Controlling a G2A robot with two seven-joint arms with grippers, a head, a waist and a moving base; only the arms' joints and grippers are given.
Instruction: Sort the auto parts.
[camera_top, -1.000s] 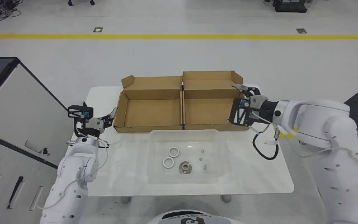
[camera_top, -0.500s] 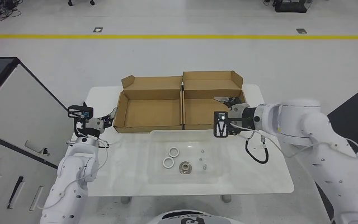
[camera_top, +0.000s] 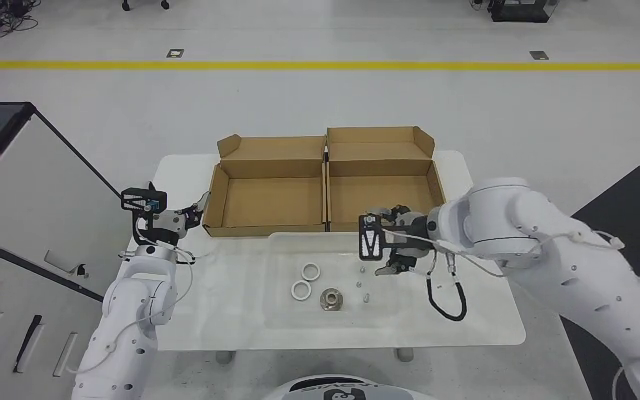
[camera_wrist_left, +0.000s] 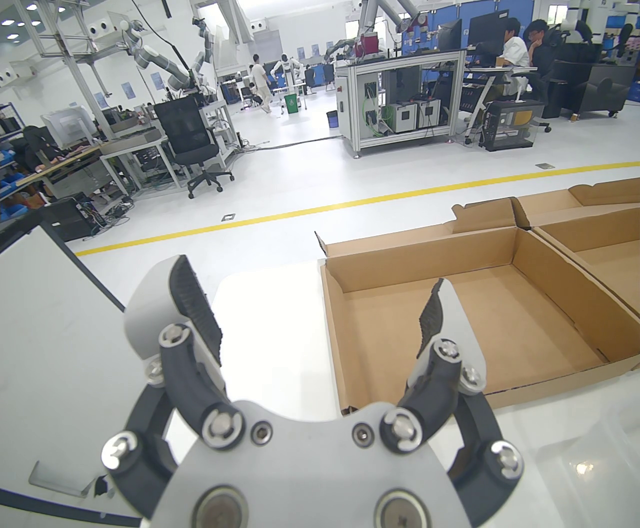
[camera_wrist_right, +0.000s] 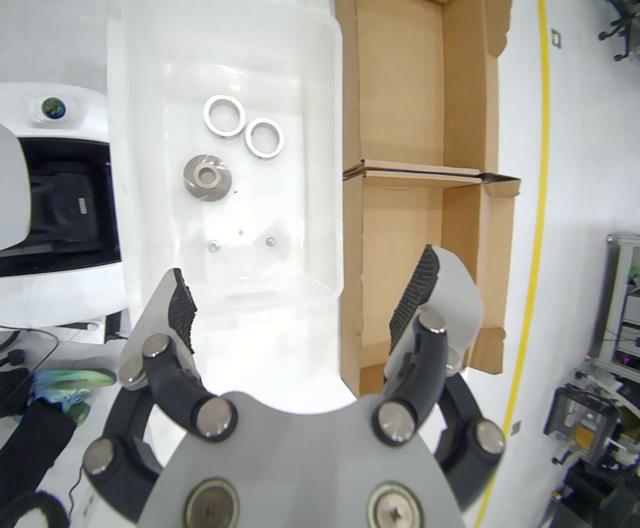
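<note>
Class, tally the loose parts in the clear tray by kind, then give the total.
Metal rings: 2
Flanged metal disc: 1
Small nut-like pieces: 3
Total: 6

You have the left arm (camera_top: 135, 300) folded in at its own side, with the forearm running forward and the wrist turned inward. The left gripper (camera_wrist_left: 312, 285) sits about level with its jaws spread wide, and the ribbed black pads (camera_wrist_left: 197, 305) face each other across the gap. Your right arm (camera_top: 520, 235) is bent across the front, elbow out to the right and forearm lying sideways toward the middle. The right gripper (camera_top: 367, 243) points toward the left side and angles down, its fingers (camera_wrist_right: 415, 285) also wide apart. Your two grippers are well apart.
</note>
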